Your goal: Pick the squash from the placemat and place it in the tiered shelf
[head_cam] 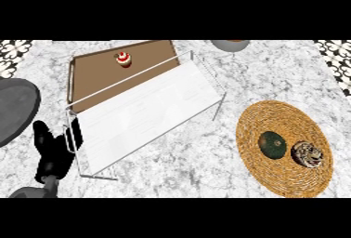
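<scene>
**Squash on the placemat, shelf across the bench**

The left hand point(49, 151) rests at the left edge of the bench point(205, 172), fingers straight and holding nothing, just beside the tiered shelf point(147, 111); it seems parked out of the way. The shelf stands angled mid-bench, its white upper tier probably the easiest landing spot. Well to the right, the woven placemat point(274, 116) carries the squash point(273, 144). It is small, round, dark green and dull-skinned, and lies just beside a mottled round item point(307, 154). The right hand is out of view.
</scene>
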